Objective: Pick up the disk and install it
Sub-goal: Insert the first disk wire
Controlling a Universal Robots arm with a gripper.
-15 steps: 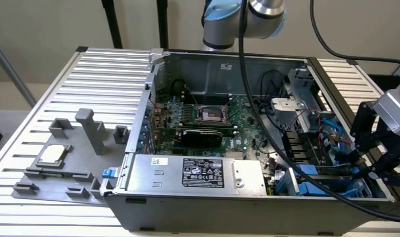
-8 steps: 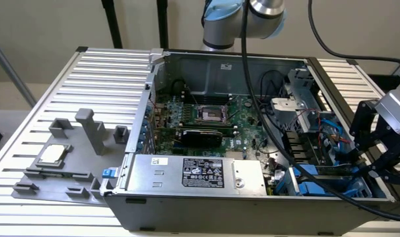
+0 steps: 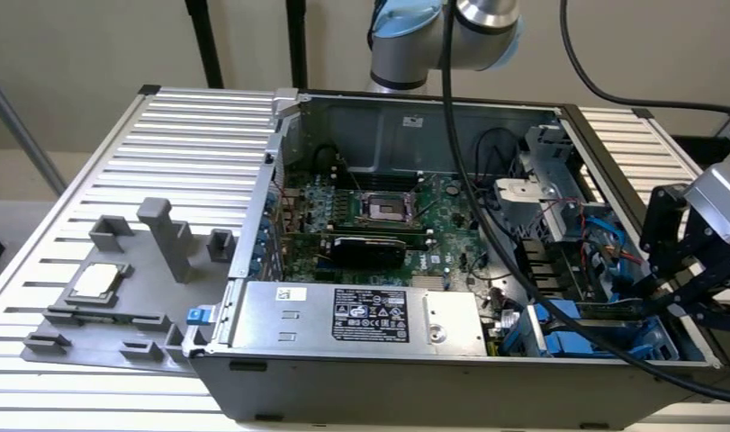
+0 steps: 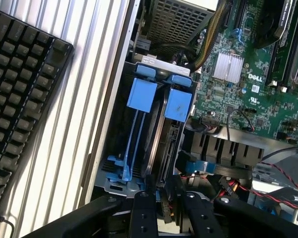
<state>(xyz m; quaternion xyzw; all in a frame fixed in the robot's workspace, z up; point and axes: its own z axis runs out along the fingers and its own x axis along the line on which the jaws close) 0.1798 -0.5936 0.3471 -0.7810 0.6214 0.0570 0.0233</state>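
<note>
While the flat silver metal disk with bright blue plastic rails [image 4: 165, 148] stands on edge in the dark metal drive cage [image 4: 114, 148] at a corner of the open grey metal computer case [image 3: 461, 382], my black gripper [image 4: 166, 198] sits right at its near end. Whether I am clamped on it or free of it, I cannot tell.

I judge the step in hand to be seating the disk in its slot. To do that well, I should keep it square with the cage's guides and press straight along the slot, never sideways, so the rails slide rather than jam. I should also stay off the thin red and black wires [image 4: 273, 193] just beside the cage, and off the green printed motherboard [image 4: 248, 84] near it.

From my wrist the disk shows edge-on: a narrow dark and silver strip with a square blue tab [image 4: 179, 104] at its far end, beside a second blue tab [image 4: 141, 94] on the neighbouring slot. Its labelled face is turned out of sight.
</note>
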